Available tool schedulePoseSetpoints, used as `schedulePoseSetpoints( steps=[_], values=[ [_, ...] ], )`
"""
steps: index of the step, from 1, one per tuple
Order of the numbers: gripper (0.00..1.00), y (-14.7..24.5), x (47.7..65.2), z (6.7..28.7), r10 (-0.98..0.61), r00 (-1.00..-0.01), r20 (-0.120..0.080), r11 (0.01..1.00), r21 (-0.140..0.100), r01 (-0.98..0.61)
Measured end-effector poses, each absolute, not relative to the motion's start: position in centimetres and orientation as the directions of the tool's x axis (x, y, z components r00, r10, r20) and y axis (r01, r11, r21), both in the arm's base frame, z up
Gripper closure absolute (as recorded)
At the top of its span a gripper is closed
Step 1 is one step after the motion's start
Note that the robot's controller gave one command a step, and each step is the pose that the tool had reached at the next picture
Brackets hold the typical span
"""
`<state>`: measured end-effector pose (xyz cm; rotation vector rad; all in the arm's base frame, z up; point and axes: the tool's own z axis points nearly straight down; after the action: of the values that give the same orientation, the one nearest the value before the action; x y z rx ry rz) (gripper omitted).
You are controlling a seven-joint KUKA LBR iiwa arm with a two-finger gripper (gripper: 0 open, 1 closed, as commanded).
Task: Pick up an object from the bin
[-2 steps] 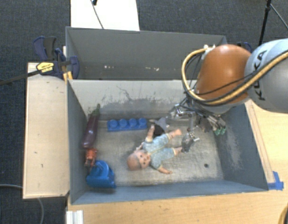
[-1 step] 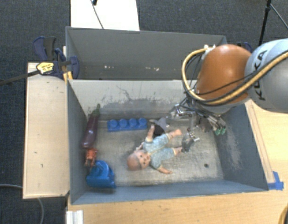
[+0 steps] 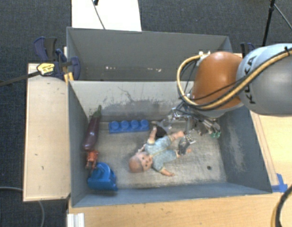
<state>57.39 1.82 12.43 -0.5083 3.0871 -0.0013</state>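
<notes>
Now: tool (image 3: 186,138) down inside the grey metal bin (image 3: 207,167), right of centre, low over the floor. It sits at the leg end of a small plastic baby doll (image 3: 153,157) in pale blue clothes, and looks to touch the legs. Whether it is wide, narrow or closed on the doll: cannot tell, as the wrist hardware crowds that spot. The doll lies slantwise mid-floor, head toward the near left with its face showing, legs toward the far right under the tool. Orange wrist cover (image 3: 216,79) and looped cables sit above, with the arm coming in from the right. Just beyond the doll is a blue studded building brick (image 3: 129,126), lying flat. Along the left wall are a long dark purple aubergine-shaped toy (image 3: 92,132), a small orange-brown toy (image 3: 91,159) at its near end, and a chunky blue plastic piece (image 3: 102,178) in the near left corner.
</notes>
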Motion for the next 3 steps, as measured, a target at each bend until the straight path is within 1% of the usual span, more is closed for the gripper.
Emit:
schedulePoseSetpoints(
  steps=[1,2,3],
  values=[
    [0.00,1.4,56.4,8.9,-0.193,-0.981,-0.002,0.981,0.001,-0.193],
    [1.00,2.2,58.0,7.6,-0.251,-0.968,-0.021,0.968,-0.004,-0.251],
    [1.00,2.2,58.0,7.6,-0.252,-0.968,-0.021,0.968,-0.004,-0.251]
  ],
)
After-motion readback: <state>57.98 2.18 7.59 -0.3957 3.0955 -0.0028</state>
